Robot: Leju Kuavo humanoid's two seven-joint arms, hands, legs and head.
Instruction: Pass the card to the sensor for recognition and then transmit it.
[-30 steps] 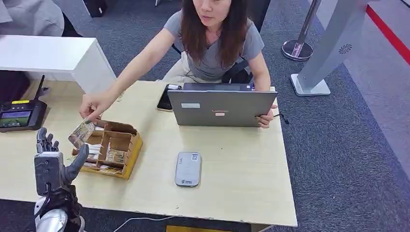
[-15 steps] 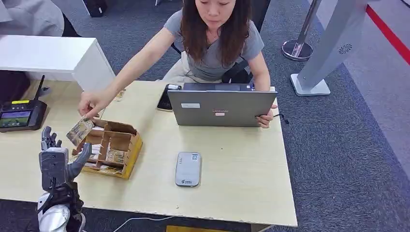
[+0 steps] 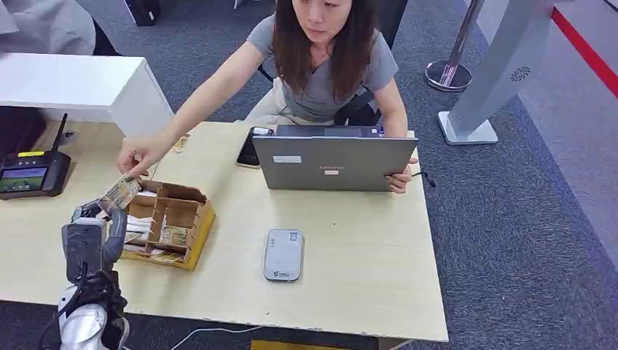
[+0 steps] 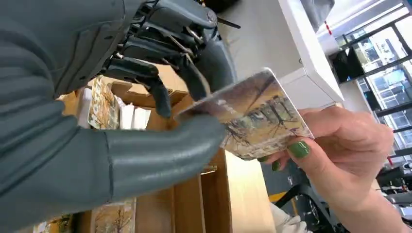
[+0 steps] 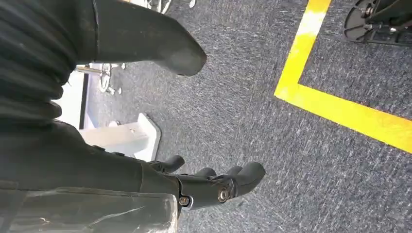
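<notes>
A picture-printed card [image 3: 120,193] is held out by a person's hand [image 3: 138,157] over the wooden card box [image 3: 198,219] on the table's left. My left hand [image 3: 91,232] has its thumb and fingers closed on the near end of the card [image 4: 262,116], while the person's fingers [image 4: 330,145] still hold the far end. In the left wrist view my left hand [image 4: 145,82] pinches the card between thumb and dark fingers. A flat grey reader [image 3: 283,254] lies mid-table. My right hand [image 5: 214,184] hangs over grey carpet, fingers spread, holding nothing.
A black terminal with a screen [image 3: 33,173] sits at the table's left edge. The person sits behind an open grey laptop [image 3: 331,162], with a dark phone [image 3: 248,149] beside it. More cards stand in the box's slots. A white counter [image 3: 73,84] stands at the back left.
My left hand has moved slightly towards the card and its fingers, spread before, have closed on it. The person's hand keeps hold of the card and has barely moved.
</notes>
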